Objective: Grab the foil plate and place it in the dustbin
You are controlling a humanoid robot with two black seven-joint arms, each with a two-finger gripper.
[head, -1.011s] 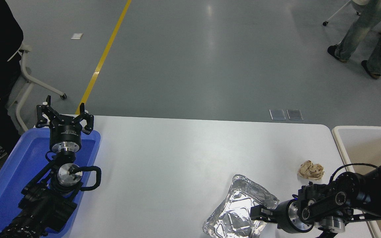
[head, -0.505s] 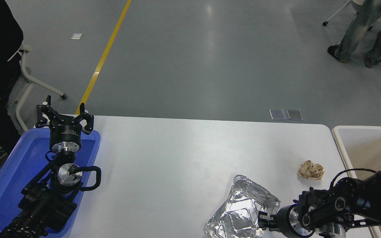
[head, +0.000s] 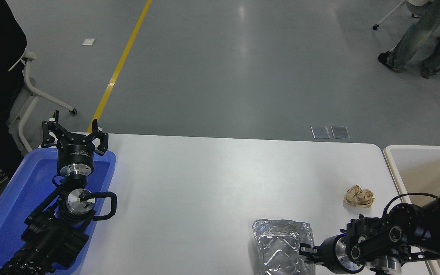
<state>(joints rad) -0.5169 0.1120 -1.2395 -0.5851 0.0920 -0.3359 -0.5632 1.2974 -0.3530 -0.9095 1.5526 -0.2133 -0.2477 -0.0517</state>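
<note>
**Grabbing the foil plate**

The right tool (head: 304,253) is at the right rim of the foil plate (head: 281,246) and grips it. The picking-up step looks to be in hand. Next the plate must be lifted and carried right to the dustbin (head: 390,162). The plate is shiny and crinkled, near the table's (head: 204,183) front edge. The left tool (head: 74,131) hangs wide open over the blue tray (head: 13,198).

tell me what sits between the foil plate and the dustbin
In the head view, the right gripper and its black arm lie between the foil plate and the dustbin. The crumpled paper ball sits a little farther back, on the white table.
</note>
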